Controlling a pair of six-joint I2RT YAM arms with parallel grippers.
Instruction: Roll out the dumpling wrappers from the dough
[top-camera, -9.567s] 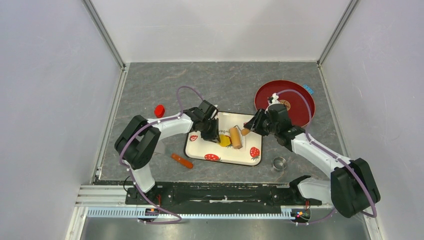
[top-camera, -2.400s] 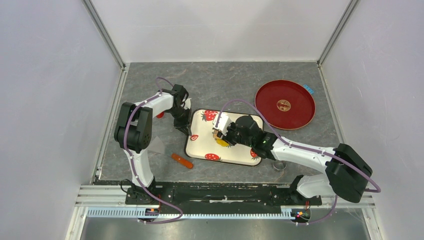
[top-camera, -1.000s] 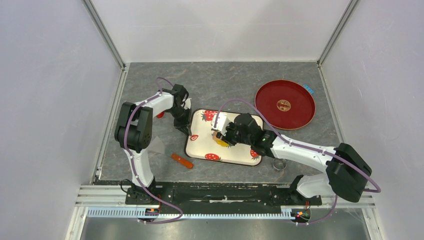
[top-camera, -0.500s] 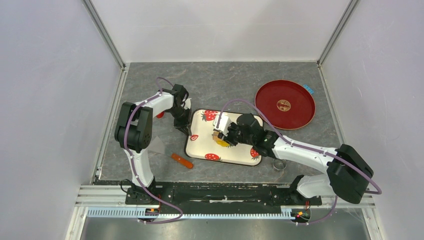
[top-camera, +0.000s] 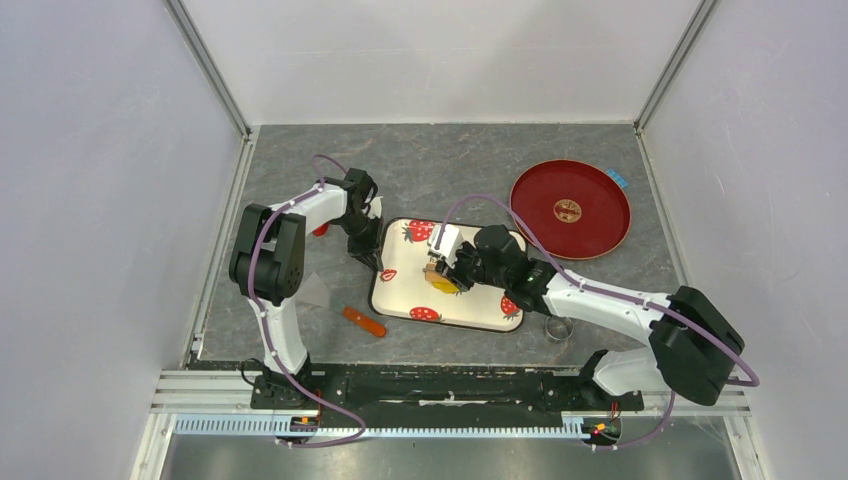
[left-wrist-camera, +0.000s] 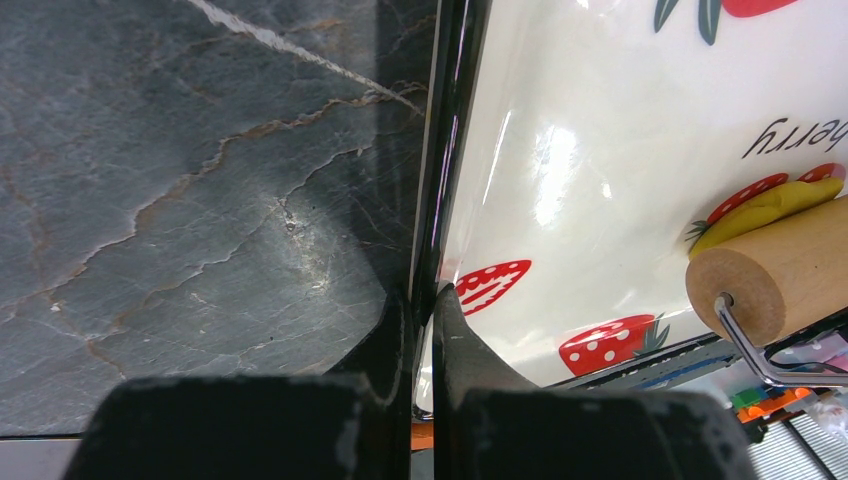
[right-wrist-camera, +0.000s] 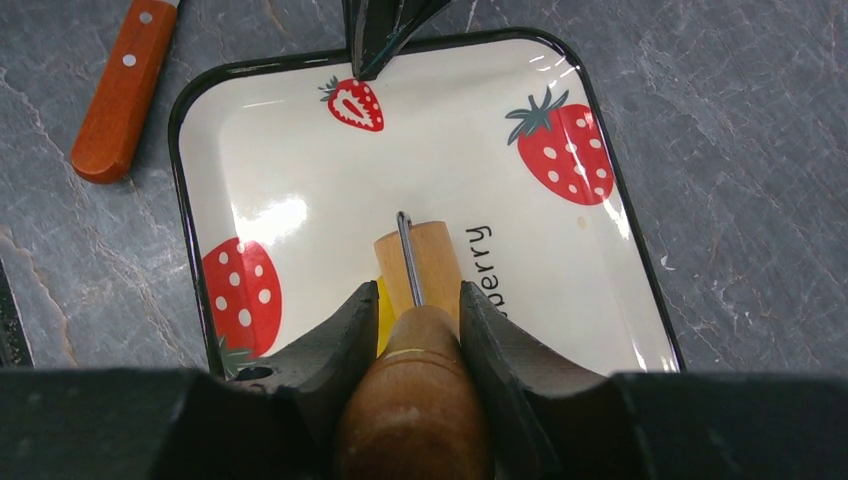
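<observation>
Tabletop (top-camera: 440, 160): strawberry tray (top-camera: 465, 308) near middle. Left jaws pinched narrow on tray's left rim, pinning it. Right jaws clamp roller (right-wrist-camera: 420, 258) by its wooden handle. Barrel rests on dough (left-wrist-camera: 765, 205), centre-left of tray.

Judgement: hold rim firm, handle level, press evenly, short strokes, so patch thins round.

Dough mostly hidden beneath barrel; outline and thickness unreadable.

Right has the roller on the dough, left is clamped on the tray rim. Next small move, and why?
Probably push the roller a short stroke across the dough, pressing lightly. The right gripper is shut on its handle, the barrel sits on the dough, which shows only as a narrow strip beside it, and the left gripper clamps the tray rim.
</observation>
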